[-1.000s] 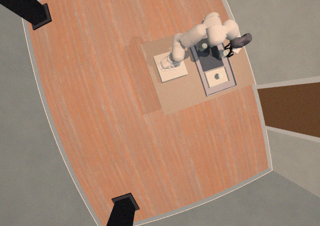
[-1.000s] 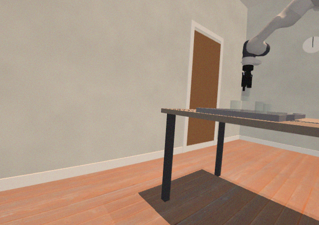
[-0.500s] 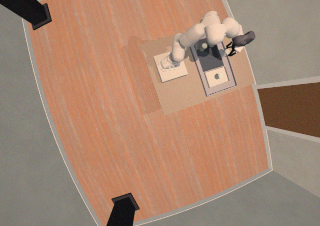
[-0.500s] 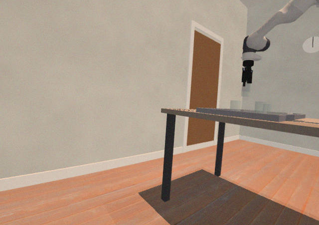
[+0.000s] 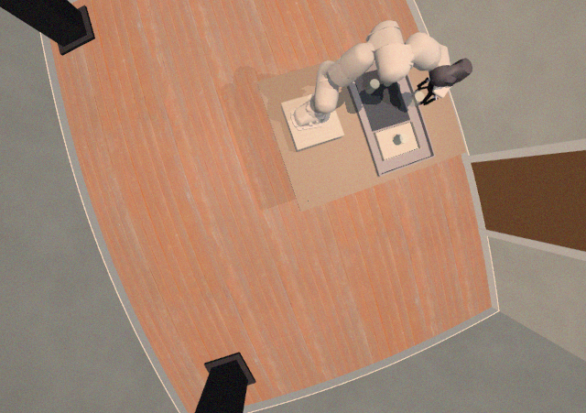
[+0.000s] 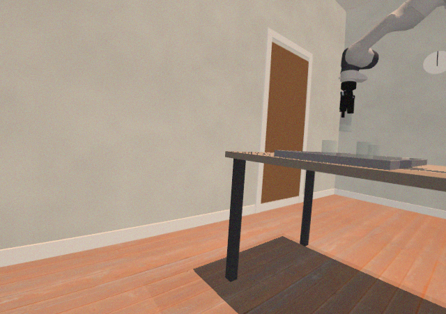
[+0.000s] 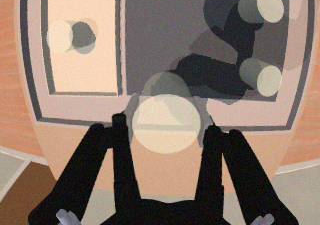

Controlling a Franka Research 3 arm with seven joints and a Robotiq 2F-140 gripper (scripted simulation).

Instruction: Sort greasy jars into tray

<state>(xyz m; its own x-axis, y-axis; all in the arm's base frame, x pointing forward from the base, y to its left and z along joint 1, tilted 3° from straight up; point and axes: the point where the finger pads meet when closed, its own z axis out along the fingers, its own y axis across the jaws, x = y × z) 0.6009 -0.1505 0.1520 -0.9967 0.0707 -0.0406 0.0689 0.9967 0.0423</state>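
My gripper is shut on a clear jar, its pale closed end toward the wrist camera. The jar hangs upright, well above the table, near the long outer edge of the steel top. One jar stands in the cream tray. Two others stand on the dark drying mat, at its far end from the tray: one jar and another jar. In the top view the arm hides one of these.
The tray lies against the mat's short end, both inside the raised border of the steel top. The wooden table extends around it. The arm base stands on a white plate across from the gripper. The arm passes over the mat.
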